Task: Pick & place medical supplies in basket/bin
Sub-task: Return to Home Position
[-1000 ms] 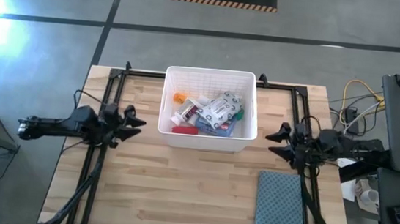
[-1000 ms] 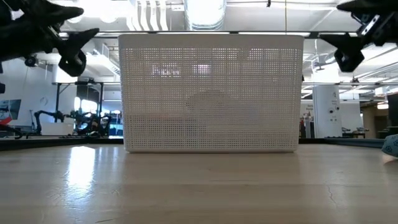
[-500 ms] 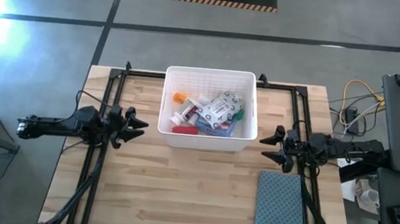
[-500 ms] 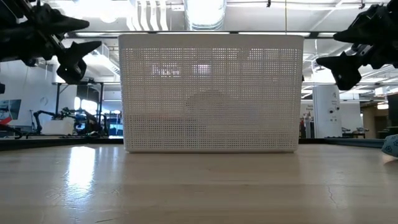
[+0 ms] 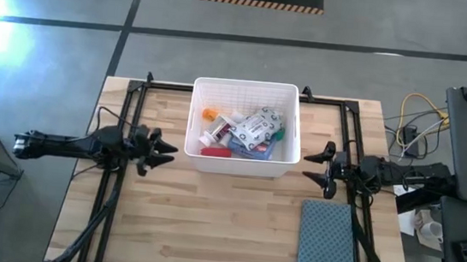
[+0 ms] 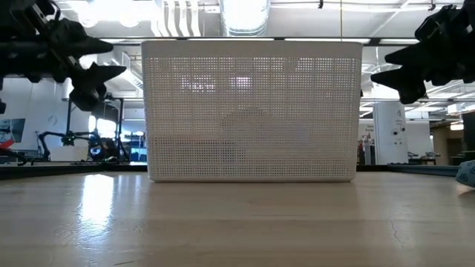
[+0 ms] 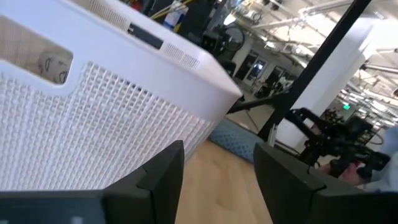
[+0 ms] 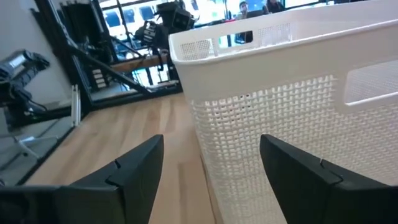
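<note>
1 large white bin (image 5: 241, 165) with finely perforated walls and a rolled rim stands at the far middle of the counter (image 5: 207, 223). It holds jumbled supplies (image 5: 246, 134), including 1 orange vial (image 5: 208, 113), 1 red tube (image 5: 215, 152) and 1 grey patterned pack (image 5: 256, 125). The left hand (image 5: 166, 149) and right hand (image 5: 318, 163) flank it, both empty with fingers spread.

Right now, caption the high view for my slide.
Supplies lie in the white bin; left claw and right claw open, empty, flanking it.

You have a large white rectangular plastic bin (image 6: 252, 111), matt, finely perforated; a pale wood-plank counter (image 5: 207, 223), smooth, faintly glossy; a teal-grey woven cloth mat (image 5: 326, 243), textured.
</note>
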